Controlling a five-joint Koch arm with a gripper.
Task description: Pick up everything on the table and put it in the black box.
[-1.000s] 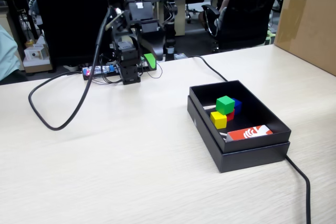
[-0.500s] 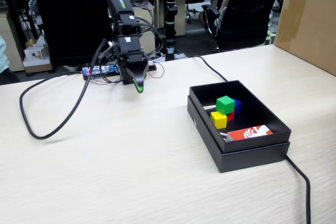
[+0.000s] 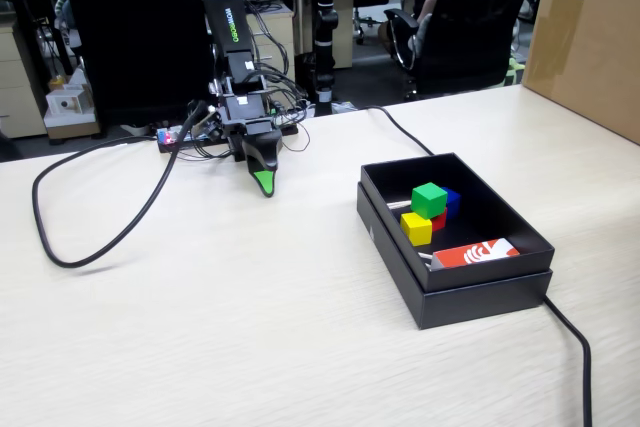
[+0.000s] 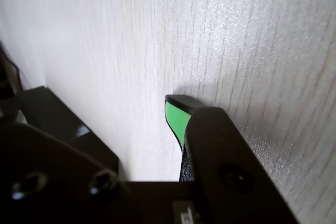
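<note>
I see the green-tipped gripper [image 3: 264,187] lower than before over the wood-grain bench [image 3: 250,297]; its opening I can't tell. Four plain cubes [image 3: 428,209] sit in the matte black box [image 3: 455,292].

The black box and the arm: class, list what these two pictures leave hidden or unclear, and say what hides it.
- Red cube: fixed view, mostly covered by the green cube and yellow cube.
- Blue cube: only a sliver shows behind the green one.
- Black box floor nearest the camera: hidden by its front wall.
- Gripper: open or shut unclear; jaws overlap in the fixed view, and the wrist view shows one green tip.
</note>
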